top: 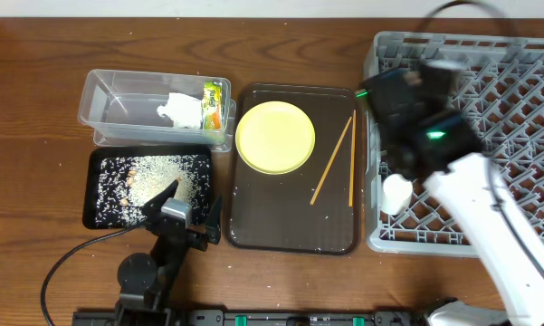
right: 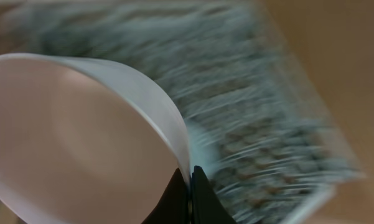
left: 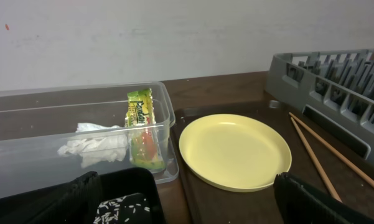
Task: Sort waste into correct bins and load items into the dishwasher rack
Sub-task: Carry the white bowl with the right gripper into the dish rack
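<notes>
Small white cup [top: 396, 193], its rim clenched in the right pincer [right: 190, 183], at the left edge of the grey dishwasher rack [top: 525, 72]; the right wrist view is blurred. The yellow plate [top: 274, 136] and two chopsticks [top: 351, 163] lie on the dark brown tray [top: 281, 213]. The tissue [top: 183, 110] and snack wrapper [top: 213, 104] sit in the clear tub [top: 118, 91], and the rice grains [top: 163, 172] in the black tray [top: 89, 195], where the left pincer [top: 195, 194] hovers released, fingers wide apart, over the bench [top: 36, 109].
</notes>
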